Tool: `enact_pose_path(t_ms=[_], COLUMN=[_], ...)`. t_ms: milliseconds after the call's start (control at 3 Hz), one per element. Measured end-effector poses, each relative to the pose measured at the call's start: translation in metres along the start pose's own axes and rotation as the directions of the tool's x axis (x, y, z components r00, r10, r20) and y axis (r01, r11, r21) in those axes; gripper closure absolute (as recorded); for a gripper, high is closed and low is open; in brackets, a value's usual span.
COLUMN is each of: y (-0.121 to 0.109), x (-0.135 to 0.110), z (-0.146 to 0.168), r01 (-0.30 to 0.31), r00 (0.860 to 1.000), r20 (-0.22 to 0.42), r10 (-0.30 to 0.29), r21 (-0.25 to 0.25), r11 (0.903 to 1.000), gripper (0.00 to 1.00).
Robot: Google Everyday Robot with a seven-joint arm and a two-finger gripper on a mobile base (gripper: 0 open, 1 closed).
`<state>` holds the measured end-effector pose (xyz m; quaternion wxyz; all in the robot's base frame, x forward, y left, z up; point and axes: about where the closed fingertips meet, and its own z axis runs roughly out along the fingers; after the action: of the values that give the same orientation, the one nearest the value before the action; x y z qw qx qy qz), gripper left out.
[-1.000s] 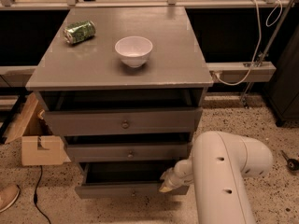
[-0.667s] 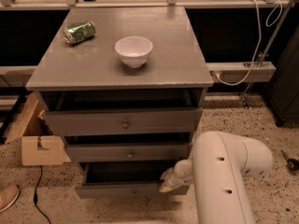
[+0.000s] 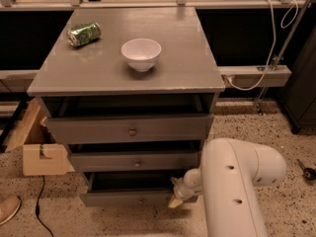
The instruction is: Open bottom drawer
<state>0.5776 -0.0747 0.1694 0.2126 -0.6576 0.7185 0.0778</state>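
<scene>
The grey cabinet has three drawers. The bottom drawer (image 3: 128, 198) is pulled out a little, with a dark gap above its flat front and a small round knob (image 3: 141, 200) at its middle. The middle drawer (image 3: 133, 160) and top drawer (image 3: 129, 128) also stand slightly out. My gripper (image 3: 178, 197) is at the right end of the bottom drawer's front, at the end of the big white arm (image 3: 232, 186). The arm hides the drawer's right corner.
A white bowl (image 3: 141, 54) and a lying green can (image 3: 84, 34) sit on the cabinet top (image 3: 182, 58). A cardboard box (image 3: 37, 149) stands on the floor at the left, with a shoe (image 3: 7, 210) and a black cable (image 3: 40, 209). A rail with white cables runs behind.
</scene>
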Motion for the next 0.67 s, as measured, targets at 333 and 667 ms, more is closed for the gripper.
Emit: enact_pose_path(t_ms=[333, 667], y=[0.013, 0.039], x=[-0.002, 0.008], z=[0.006, 0.009], r01=[0.036, 0.031], r00=[0.999, 0.998], r20=[-0.021, -0.053], r10=[-0.038, -0.040], r21=[-0.063, -0.161], r11=[0.9973, 0.9865], gripper=[0.00, 0.00])
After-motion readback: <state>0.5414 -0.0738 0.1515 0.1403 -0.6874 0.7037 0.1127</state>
